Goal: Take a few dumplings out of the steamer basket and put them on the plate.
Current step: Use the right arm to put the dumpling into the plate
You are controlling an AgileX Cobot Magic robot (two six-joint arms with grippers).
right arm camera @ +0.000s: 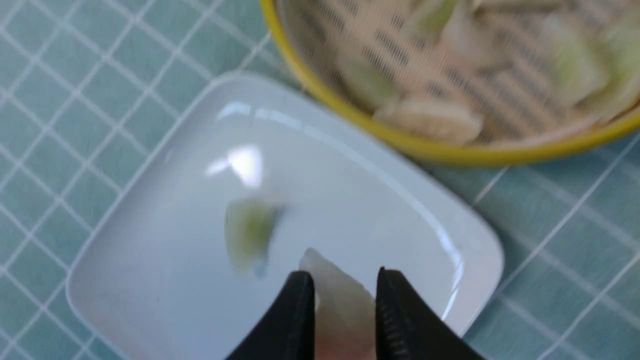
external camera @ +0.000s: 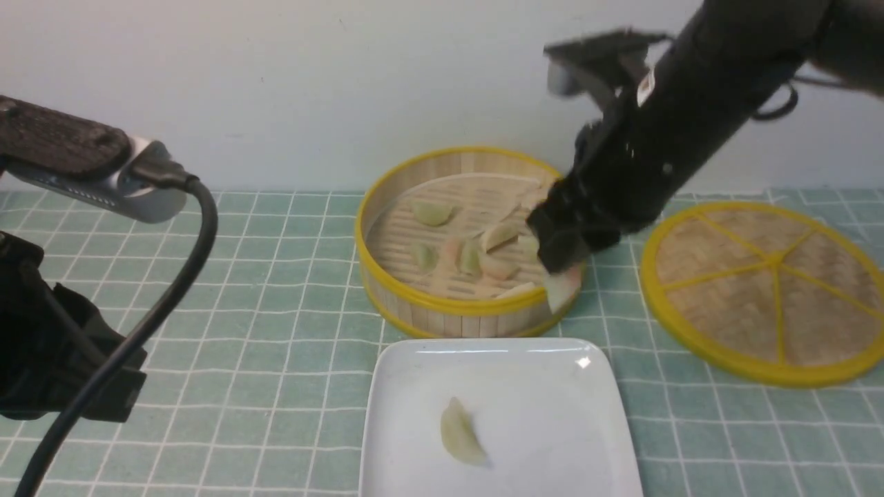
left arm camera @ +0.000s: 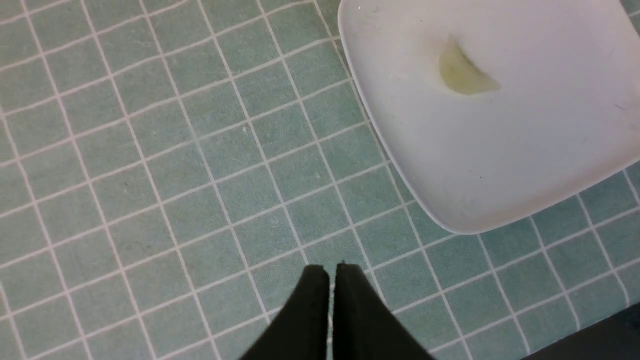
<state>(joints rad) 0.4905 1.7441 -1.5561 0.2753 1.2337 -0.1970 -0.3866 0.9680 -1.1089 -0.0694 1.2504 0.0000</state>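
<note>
At the steamer basket [external camera: 449, 321]'s rim, the right gripper [right arm camera: 345, 282] is clamping a dumpling [external camera: 561, 290]; the left gripper [left arm camera: 330, 272] is hanging closed.

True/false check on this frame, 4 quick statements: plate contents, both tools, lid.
1. One green dumpling lies on the plate. True.
2. The right tool is empty. False: it is shut on a whitish dumpling, by the near right rim of the steamer basket.
3. The lid covers the steamer basket. False: it lies flat on the tablecloth to the basket's right, and the basket is open.
4. The left tool is shut on nothing, over the tablecloth beside the plate. True.
</note>
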